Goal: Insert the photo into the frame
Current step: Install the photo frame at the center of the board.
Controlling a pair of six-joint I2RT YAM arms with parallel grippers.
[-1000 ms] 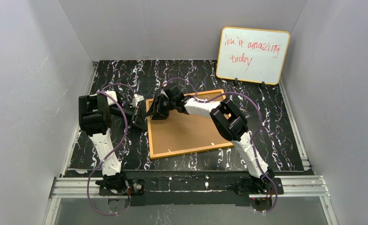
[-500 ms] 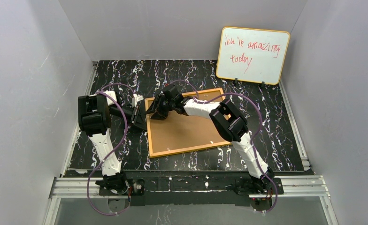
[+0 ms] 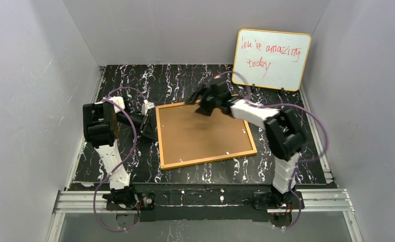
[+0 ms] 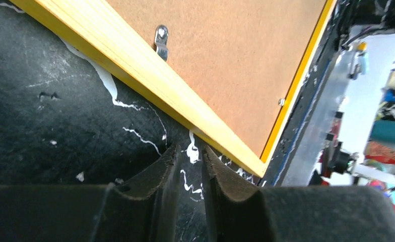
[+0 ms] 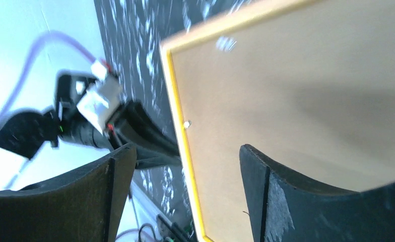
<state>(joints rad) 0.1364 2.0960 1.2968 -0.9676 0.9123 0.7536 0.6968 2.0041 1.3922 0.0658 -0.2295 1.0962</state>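
A: Now, status. Left gripper (image 4: pixel 188 151)?

B: Fingers nearly pinched, only a thin slit between them, nothing in it. The tips sit low over the table (image 4: pixel 59 116), and the frame (image 4: pixel 135 70) rim is just ahead of them. My judgement is that it is parked there as a stop, so the frame cannot slide that way.

A: Right gripper (image 5: pixel 185 151)?

B: Fingers spread wide, empty. The board (image 5: pixel 296 101) lies beyond the tips, apart from them. In the wrist view the frame's rim runs between the two fingers.

A: Frame attitude?

B: Flat, back side up, with the brown board seated inside the rim. One metal clip (image 4: pixel 160 40) sits on the board by the rim, ahead of the left tips.

A: Photo?

B: Not visible anywhere. It could be under the board, but I cannot tell.

A: Progress?

B: If the photo is inside, what remains is probably securing the clips. The spread right fingers suit nudging, not carrying.
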